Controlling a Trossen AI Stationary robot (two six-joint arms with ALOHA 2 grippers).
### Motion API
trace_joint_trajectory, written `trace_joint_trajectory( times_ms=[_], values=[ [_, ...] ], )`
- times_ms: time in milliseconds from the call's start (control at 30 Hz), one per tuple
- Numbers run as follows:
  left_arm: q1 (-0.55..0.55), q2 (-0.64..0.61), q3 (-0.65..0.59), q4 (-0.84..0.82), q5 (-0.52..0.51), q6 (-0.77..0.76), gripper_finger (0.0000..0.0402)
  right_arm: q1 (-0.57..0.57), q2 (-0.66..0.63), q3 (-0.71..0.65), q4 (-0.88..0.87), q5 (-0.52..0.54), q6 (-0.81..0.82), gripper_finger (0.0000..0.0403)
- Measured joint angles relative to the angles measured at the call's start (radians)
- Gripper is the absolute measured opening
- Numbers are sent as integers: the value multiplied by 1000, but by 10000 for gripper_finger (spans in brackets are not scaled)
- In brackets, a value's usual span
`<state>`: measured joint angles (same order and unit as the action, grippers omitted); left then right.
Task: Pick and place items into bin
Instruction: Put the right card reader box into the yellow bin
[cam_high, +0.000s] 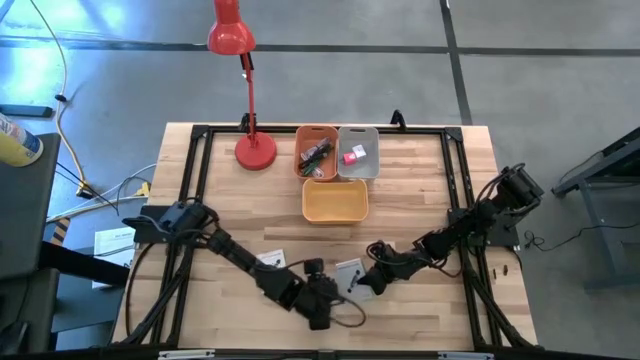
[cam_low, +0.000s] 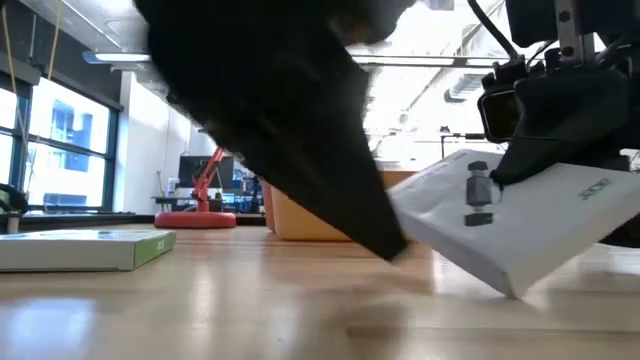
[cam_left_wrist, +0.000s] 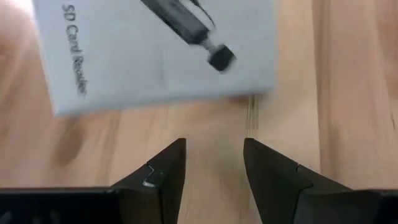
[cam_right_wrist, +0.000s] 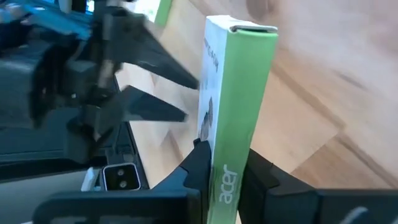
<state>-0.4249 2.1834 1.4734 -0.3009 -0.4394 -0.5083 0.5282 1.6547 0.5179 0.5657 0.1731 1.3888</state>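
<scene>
Green-edged box pinched in right end effector

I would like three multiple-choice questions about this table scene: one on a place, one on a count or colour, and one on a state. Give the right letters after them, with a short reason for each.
1. Where does the red desk lamp stand?
A. beside the bins, on the left arm's side
B. inside the yellow bin
C. at the table edge nearest the arms

2. How many bins are on the table?
A. one
B. three
C. five

3. What is the state of the right pincer?
A. open over a bin
B. shut on the SD card reader box
C. empty and resting flat

Answers:
1 A: the lamp base sits next to the orange bin.
2 B: orange, grey and yellow.
3 B: its fingers clamp the box's green edge, and the box is tilted off the wood.
</scene>
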Motion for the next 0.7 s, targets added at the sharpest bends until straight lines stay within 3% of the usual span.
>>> trace_joint_trajectory(
  times_ms=[300, 700],
  values=[
    [-118, -123, 0, -314, -185, -132, 150, -7, 0, -2, 80, 50, -43, 49],
    [-258, -149, -1, -586, -232, -435, 150, -150, 0, -2, 442, 23, -159, 49]
  ],
)
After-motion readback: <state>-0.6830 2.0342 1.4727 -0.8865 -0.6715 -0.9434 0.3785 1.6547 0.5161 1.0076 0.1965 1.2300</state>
